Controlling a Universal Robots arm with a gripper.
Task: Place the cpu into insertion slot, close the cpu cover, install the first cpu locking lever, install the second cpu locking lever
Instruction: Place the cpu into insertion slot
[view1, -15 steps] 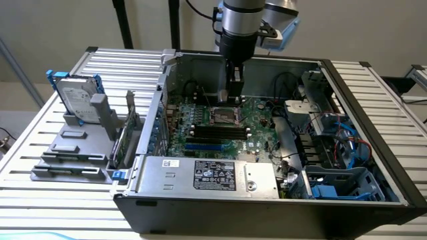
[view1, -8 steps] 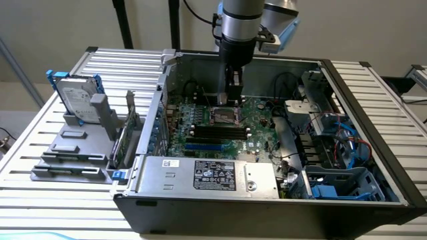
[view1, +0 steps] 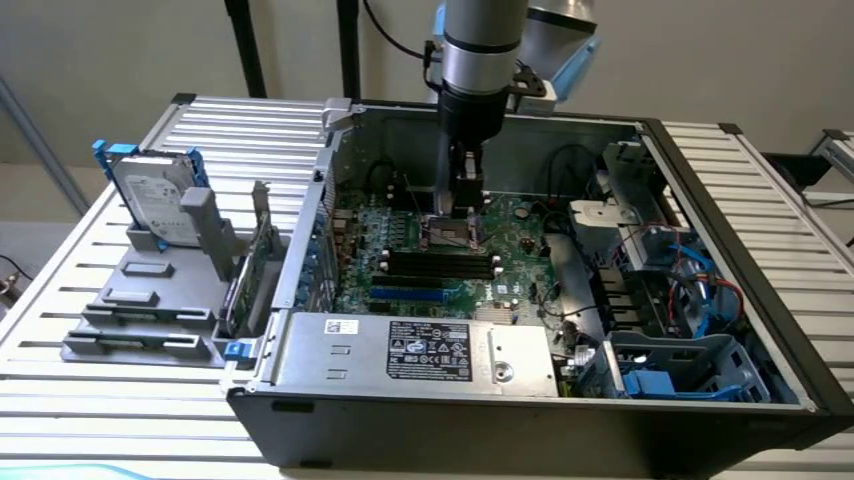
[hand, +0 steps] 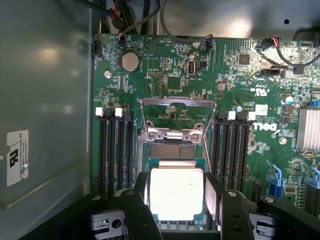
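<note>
Still early: the small silver-faced square cpu (hand: 176, 192) sat over the dark, silver-rimmed insertion slot (hand: 172, 150).
The black gripper (hand: 177, 205) flanked it, jaws wide; the thin silver cpu cover (hand: 177, 112) stood open beyond.

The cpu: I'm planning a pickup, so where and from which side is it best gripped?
Probably by two opposite side edges of the cpu, coming straight down from above: it is level, silver face up, so only its thin edges offer a hold.
</note>
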